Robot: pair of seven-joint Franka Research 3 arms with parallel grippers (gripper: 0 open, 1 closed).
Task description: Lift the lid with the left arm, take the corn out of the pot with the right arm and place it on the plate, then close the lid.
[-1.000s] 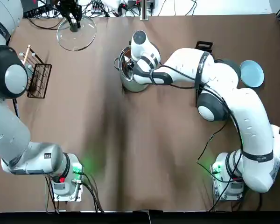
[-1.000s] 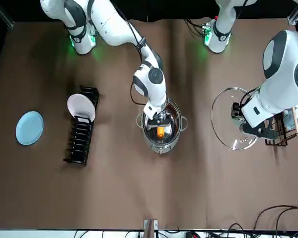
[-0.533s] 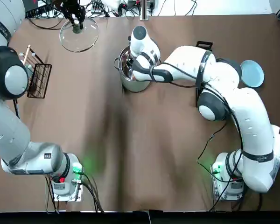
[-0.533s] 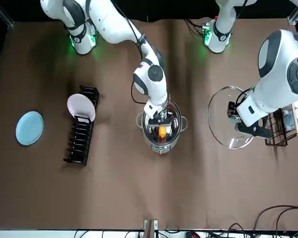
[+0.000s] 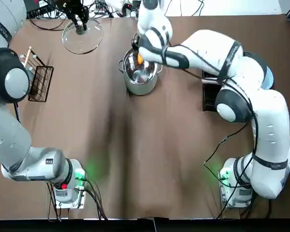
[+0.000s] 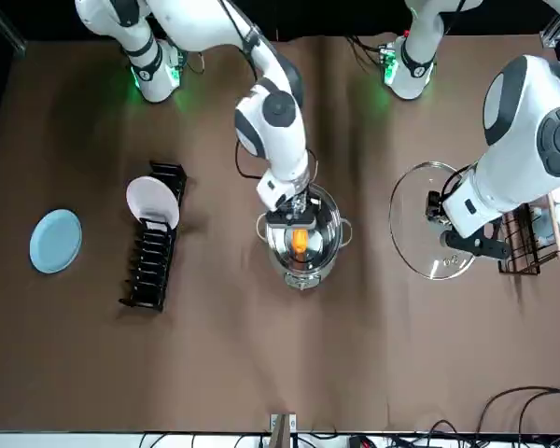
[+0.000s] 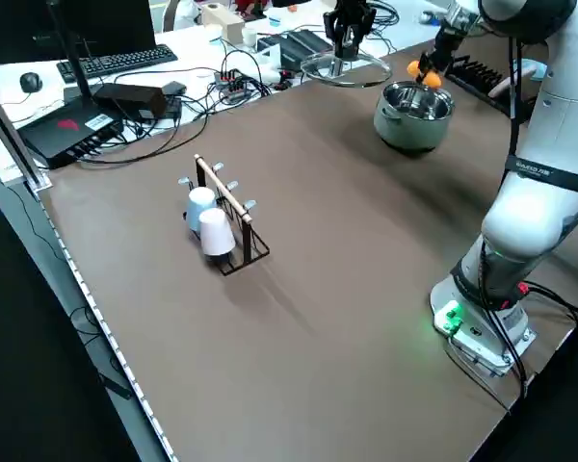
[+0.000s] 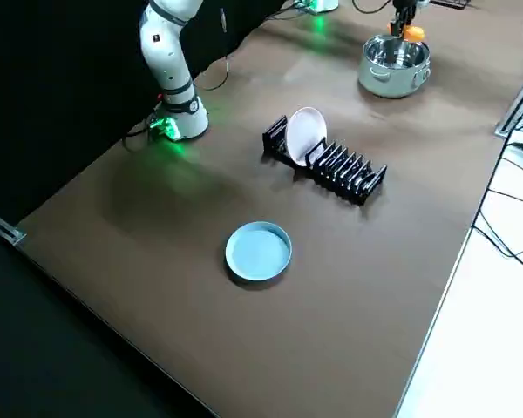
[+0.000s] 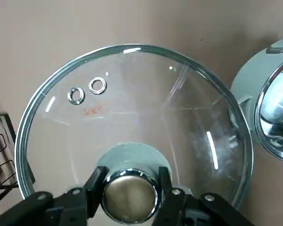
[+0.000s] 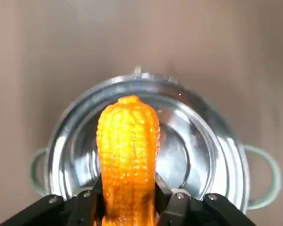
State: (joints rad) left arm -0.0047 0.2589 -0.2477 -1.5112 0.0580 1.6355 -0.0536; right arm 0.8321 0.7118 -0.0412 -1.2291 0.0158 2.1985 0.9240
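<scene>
orange corn (image 10: 128,150) is clamped in the right gripper (image 10: 130,200), held above the open steel pot (image 5: 140,88), clear of its rim. left gripper (image 9: 129,187) is closed on the knob (image 9: 129,197) of the glass lid (image 9: 132,103), off to the pot's left near the table's (image 5: 135,154) far edge. blue plate (image 8: 258,251) lies well apart, on the robot's right.

Brown table (image 8: 157,235) with pot (image 8: 392,77), plate (image 8: 258,251), dish rack (image 8: 340,170)
</scene>
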